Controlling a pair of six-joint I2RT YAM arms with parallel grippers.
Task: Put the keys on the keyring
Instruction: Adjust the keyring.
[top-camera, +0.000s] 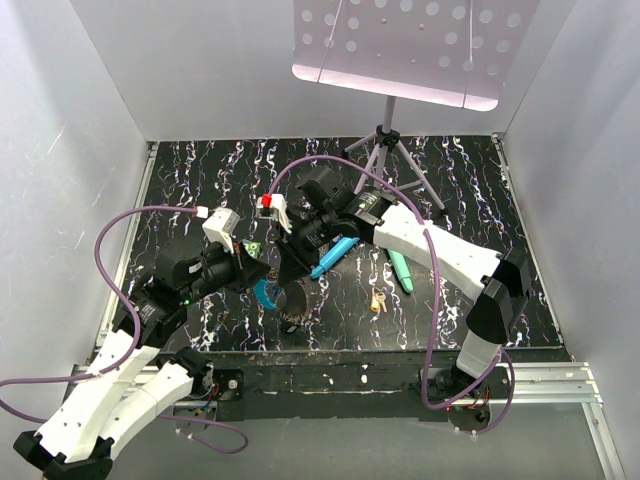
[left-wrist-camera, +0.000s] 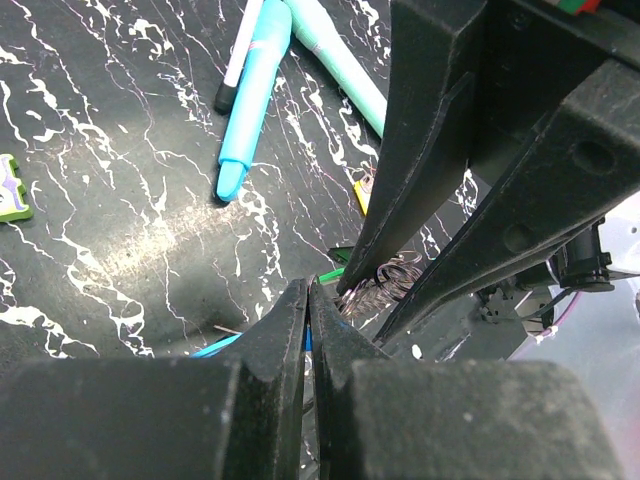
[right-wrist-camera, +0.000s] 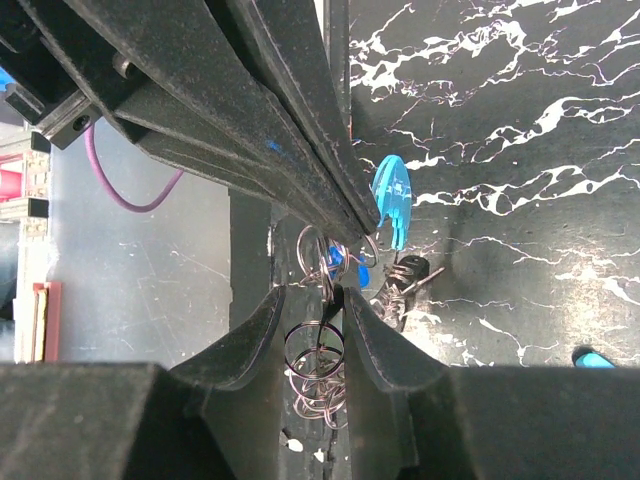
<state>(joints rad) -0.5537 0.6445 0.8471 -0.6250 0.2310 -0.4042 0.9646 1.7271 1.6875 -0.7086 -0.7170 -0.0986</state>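
We saw the left gripper (left-wrist-camera: 307, 292) pinched on the keyring (top-camera: 266, 293) at a thin metal ring, the right gripper (right-wrist-camera: 310, 293) clamping its grey loops.

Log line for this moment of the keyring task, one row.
stage: both arms at keyring | left gripper: shut on a thin metal ring | right gripper: closed on its grey rings | yellow key: loose on table, untouched
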